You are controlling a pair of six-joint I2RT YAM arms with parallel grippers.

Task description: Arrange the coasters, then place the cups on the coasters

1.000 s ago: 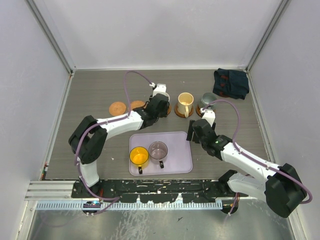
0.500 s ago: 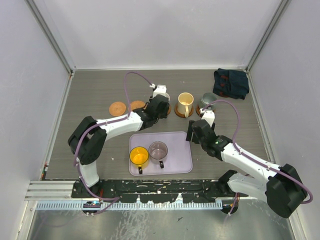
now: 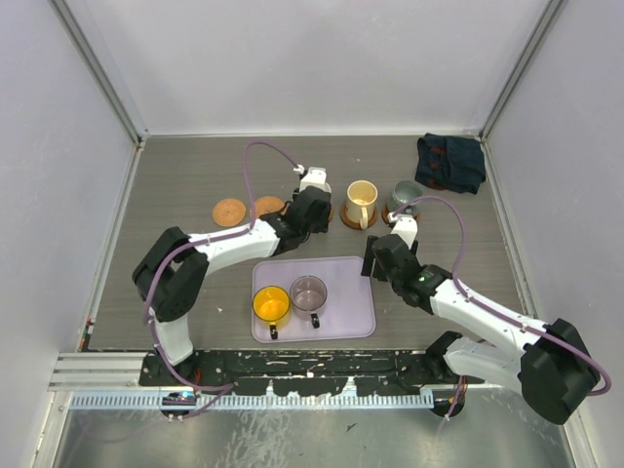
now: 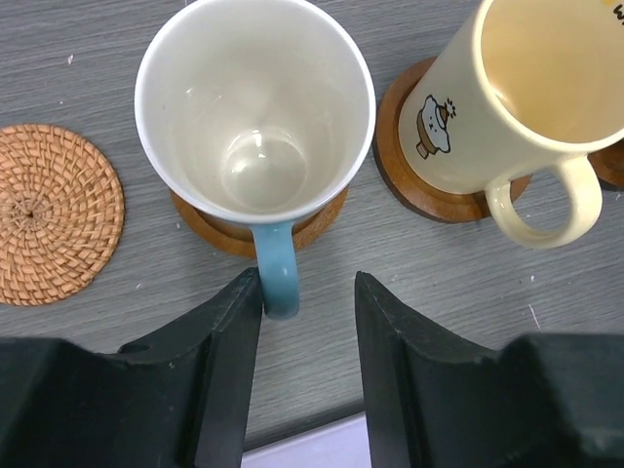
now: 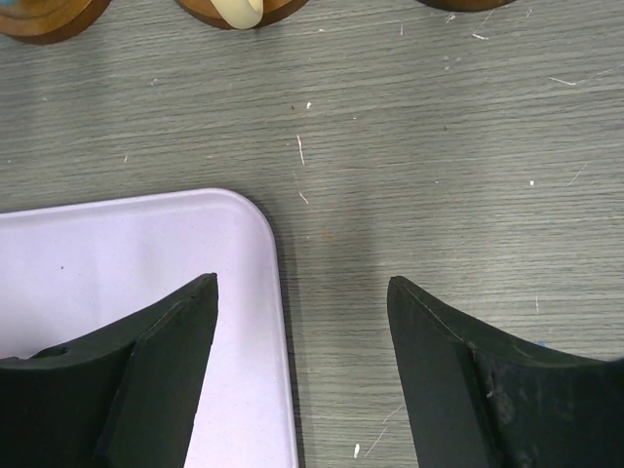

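A white cup (image 4: 255, 107) with a blue handle (image 4: 278, 278) stands on a brown wooden coaster (image 4: 219, 229). My left gripper (image 4: 307, 292) (image 3: 312, 207) is open just in front of it. The handle's end touches the left finger, with a gap to the right finger. Beside it a cream-yellow cup (image 4: 526, 88) (image 3: 362, 202) sits on its own coaster (image 4: 409, 185). A grey-green cup (image 3: 403, 198) stands further right. Two bare coasters (image 3: 229, 210) (image 3: 268, 206) lie to the left. My right gripper (image 5: 302, 288) (image 3: 374, 258) hangs open and empty over the tray's right corner.
A lilac tray (image 3: 341, 302) (image 5: 117, 253) in front of the arms holds an orange cup (image 3: 270, 305) and a purplish-grey cup (image 3: 309, 292). A dark folded cloth (image 3: 450, 162) lies at the back right. Grey walls close in the table on three sides.
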